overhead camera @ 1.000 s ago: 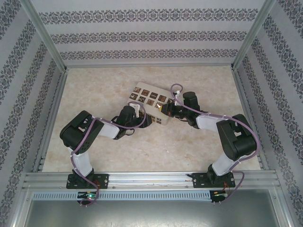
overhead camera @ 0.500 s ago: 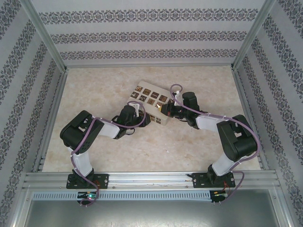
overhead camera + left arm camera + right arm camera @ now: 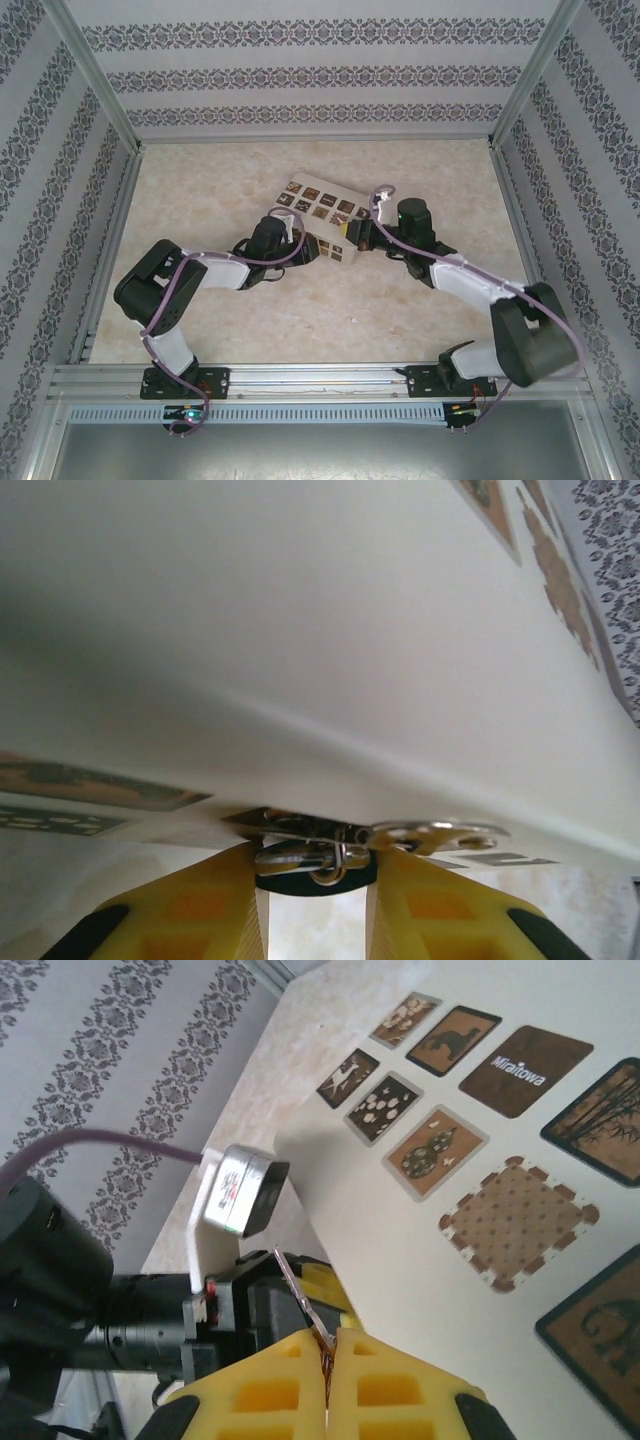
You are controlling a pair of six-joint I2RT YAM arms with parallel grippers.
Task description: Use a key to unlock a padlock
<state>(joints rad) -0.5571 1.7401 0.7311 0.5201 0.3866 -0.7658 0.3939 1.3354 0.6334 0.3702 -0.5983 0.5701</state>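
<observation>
Your left gripper (image 3: pixel 316 870) is narrowly pinching the padlock (image 3: pixel 300 860) at the beige box's (image 3: pixel 420 1240) edge; your right gripper (image 3: pixel 328 1345) is clamped on the key (image 3: pixel 298 1295).

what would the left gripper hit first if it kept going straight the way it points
The silver metal fitting between the left gripper's fingertips, then the beige box wall just behind it. Depth is unclear this close.
</observation>
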